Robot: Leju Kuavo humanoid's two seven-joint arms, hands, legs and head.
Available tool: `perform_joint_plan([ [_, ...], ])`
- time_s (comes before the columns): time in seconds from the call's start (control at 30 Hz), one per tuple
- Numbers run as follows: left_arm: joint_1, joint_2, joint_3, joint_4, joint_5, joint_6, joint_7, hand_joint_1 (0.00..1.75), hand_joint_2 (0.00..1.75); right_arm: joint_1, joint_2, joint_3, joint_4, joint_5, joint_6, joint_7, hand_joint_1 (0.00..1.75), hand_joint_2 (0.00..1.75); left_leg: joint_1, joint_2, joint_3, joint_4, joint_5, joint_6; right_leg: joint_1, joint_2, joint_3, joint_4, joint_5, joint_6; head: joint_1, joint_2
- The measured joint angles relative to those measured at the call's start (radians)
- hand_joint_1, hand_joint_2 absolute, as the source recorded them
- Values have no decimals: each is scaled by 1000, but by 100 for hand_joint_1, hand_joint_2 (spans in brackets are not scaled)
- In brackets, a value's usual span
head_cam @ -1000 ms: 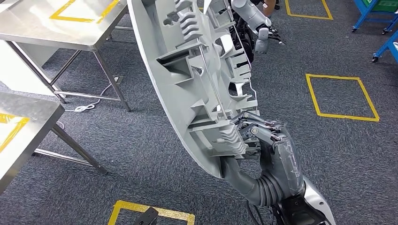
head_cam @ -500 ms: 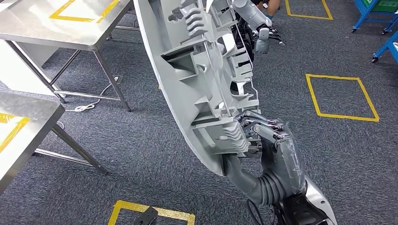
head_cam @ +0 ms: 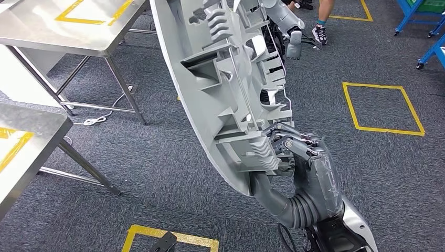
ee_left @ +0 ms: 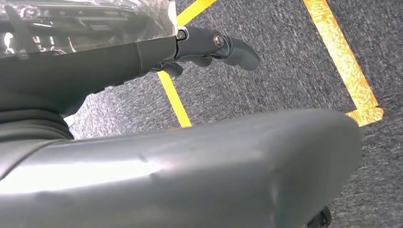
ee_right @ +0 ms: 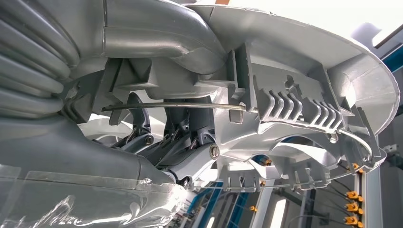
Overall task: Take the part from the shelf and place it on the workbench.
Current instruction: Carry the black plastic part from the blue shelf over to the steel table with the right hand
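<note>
One large grey moulded plastic part (head_cam: 220, 89), long and curved like a trim panel, hangs in the air over the grey carpet floor (head_cam: 157, 157), clear of any table. Its long axis runs from the near end, low by the robot's right hand (head_cam: 299, 157), up and away to the top edge of the head view, leaning a little to the left. The smooth curved outer face turns left; the ribbed inner side, full of brackets, clips and a thin metal rod, turns right toward the hand. The right hand grips the part at its lower end, dark fingers (head_cam: 286, 142) curled over the ribbing and the thumb tucked beneath the rim; the right wrist view shows those fingers (ee_right: 166, 142) hooked in among the part's (ee_right: 294, 76) ribs.

The left hand (ee_left: 209, 45) hangs above the carpet and yellow floor tape (ee_left: 342, 57), its fingers loosely bent and apart, holding nothing.

Two steel workbenches stand to the left: one (head_cam: 78, 31) farther off, one (head_cam: 26, 142) nearer, each marked with yellow tape. A person's shoe (head_cam: 318, 32) shows near the top edge.
</note>
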Motion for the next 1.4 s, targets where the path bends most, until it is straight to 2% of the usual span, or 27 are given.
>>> perform_joint_plan([
  [0.1, 0, 0, 0, 0, 0, 0, 0, 0, 175, 1, 0, 0, 0, 1, 0, 2, 175, 175, 1, 0, 5, -11, 3, 9, -3, 0, 1, 1, -4, 9, 0, 0],
  [0.13, 0, -1, 0, 0, -1, 0, 0, 0, 175, 1, 0, -1, -1, 2, 0, 2, 175, 175, 4, 0, 9, -17, 6, 12, -3, -1, -4, 13, -13, 13, 1, 0],
  [0.2, -2, -1, 0, 0, -1, -1, -1, 0, 175, 1, -1, -1, -1, 4, 0, 3, 175, 175, 8, 0, 16, -26, 9, 17, -7, -4, -44, 95, -60, 23, 4, 0],
  [0.27, -2, 0, 0, 0, -1, -2, 0, 0, 175, 3, -1, 0, 0, 6, 1, 4, 175, 175, 9, -2, 16, -26, 7, 18, -15, -8, -113, 222, -112, 30, 5, 0],
  [0.3, -2, 0, 0, 0, -1, -3, 0, 0, 175, 4, -1, 0, 0, 7, 1, 5, 175, 175, 9, -3, 17, -26, 6, 17, -18, -10, -137, 261, -119, 32, 5, 0],
  [0.33, -1, 0, 0, 0, -1, -3, 0, 0, 175, 5, -2, 0, 0, 8, 1, 6, 175, 175, 9, -7, 18, -26, 5, 15, -22, -11, -144, 265, -105, 35, 5, 0],
  [0.37, -1, 0, 0, 0, -1, -4, 1, 0, 175, 6, -2, -1, 0, 9, 1, 7, 175, 175, 11, -12, 19, -25, 3, 13, -25, -11, -129, 228, -73, 36, 5, 0],
  [0.4, -2, 0, 0, 0, -2, -4, 1, 0, 175, 6, -2, -1, 0, 9, 1, 8, 175, 175, 12, -17, 21, -24, 1, 9, -29, -5, -99, 160, -33, 37, 5, 0],
  [0.47, -3, 1, 0, 0, -2, -4, 1, 0, 175, 7, -2, -1, 0, 9, 2, 9, 175, 175, 13, -28, 21, -20, -2, -3, -32, 16, -41, 40, 15, 36, 5, 0],
  [0.53, -4, 1, 0, 0, -3, -4, 1, 0, 175, 8, -3, -1, 0, 10, 2, 10, 175, 175, 16, -37, 19, -20, -2, -16, -27, 24, -23, 5, 17, 28, 3, 0],
  [0.6, -4, 1, 0, 0, -4, -4, 1, 0, 175, 8, -3, -1, 0, 11, 3, 12, 175, 175, 20, -40, 17, -21, -3, -29, -25, 11, -20, 0, 21, 13, 2, 0],
  [0.63, -3, 2, 0, 0, -4, -5, 1, 0, 175, 8, -3, -1, 0, 11, 3, 12, 175, 175, 19, -29, 13, -12, -10, -35, -26, 4, -15, -5, 21, 5, 0, 0],
  [0.7, -4, 2, 0, 0, -4, -5, 1, 0, 175, 8, -3, -2, 0, 12, 2, 13, 175, 175, 18, 7, -19, 62, -51, -44, -28, -14, -2, -13, 21, -8, -8, 0],
  [0.77, -5, 2, 0, 0, -4, -5, 1, 0, 175, 9, -3, -1, 0, 12, 2, 13, 175, 175, 20, 30, -76, 191, -105, -50, -26, -32, 7, -14, 15, -14, -14, 0],
  [0.8, -4, 2, 0, 0, -4, -5, 1, 0, 175, 10, -3, -1, 0, 12, 2, 13, 175, 175, 20, 32, -98, 236, -117, -52, -25, -40, 10, -14, 11, -15, -15, 0],
  [0.83, -4, 2, 0, 0, -3, -5, 1, 0, 175, 11, -3, -1, 0, 12, 2, 13, 175, 175, 21, 33, -105, 248, -111, -53, -24, -48, 14, -14, 8, -15, -17, 0],
  [0.87, -3, 3, 1, 0, -3, -5, 1, 0, 175, 11, -3, -1, 0, 12, 3, 13, 175, 175, 21, 35, -92, 219, -86, -52, -24, -55, 19, -13, 4, -13, -18, 0],
  [0.93, -3, 4, 1, 0, -4, -5, 1, 0, 175, 12, -3, -1, 0, 12, 3, 14, 175, 175, 18, 55, -28, 92, -20, -48, -23, -67, 29, -12, -5, -6, -22, 0],
  [1.0, -5, 4, 2, 0, -4, -5, 1, 0, 175, 11, -3, -1, 0, 12, 3, 13, 175, 175, 10, 79, 20, 0, 4, -37, -18, -78, 33, -8, -13, 3, -24, 0],
  [1.03, -6, 4, 3, 0, -4, -5, 1, 0, 175, 11, -3, -1, 0, 12, 3, 13, 175, 175, 6, 84, 26, -13, -1, -31, -16, -84, 33, -8, -14, 7, -23, 0],
  [1.1, -5, 4, 4, 0, -4, -6, 1, 0, 175, 10, -3, -1, 0, 13, 3, 13, 175, 175, 6, 72, 25, -19, -1, -18, -16, -94, 33, -9, -18, 16, -22, 0],
  [1.17, -5, 5, 5, 1, -4, -5, 1, 0, 175, 10, -3, -1, 0, 13, 3, 14, 175, 175, 10, 59, 26, -25, 1, -7, -20, -72, 21, 20, -42, 26, -19, 0],
  [1.23, -8, 6, 6, 1, -4, -5, 1, 0, 175, 11, -3, -2, 0, 14, 3, 13, 175, 175, 13, 45, 28, -27, 1, 0, -23, -36, -33, 128, -95, 31, -13, 0],
  [1.3, -10, 6, 6, 1, -4, -6, 1, 0, 175, 12, -4, -1, 1, 14, 3, 13, 175, 175, 12, 30, 28, -26, 0, 4, -24, -26, -104, 253, -134, 32, -10, 0],
  [1.33, -10, 6, 6, 1, -4, -6, 1, 0, 175, 12, -4, -1, 1, 14, 3, 13, 175, 175, 11, 22, 28, -26, 0, 4, -24, -25, -123, 276, -128, 32, -9, 0],
  [1.37, -10, 6, 6, 1, -4, -6, 1, 0, 175, 12, -4, -1, 1, 14, 3, 13, 175, 175, 11, 14, 29, -26, 0, 4, -24, -24, -123, 260, -102, 29, -8, 0],
  [1.4, -10, 5, 6, 1, -4, -6, 1, 0, 175, 13, -4, -1, 1, 14, 3, 13, 175, 175, 11, 4, 30, -26, -1, 3, -24, -20, -106, 207, -62, 26, -8, 0],
])
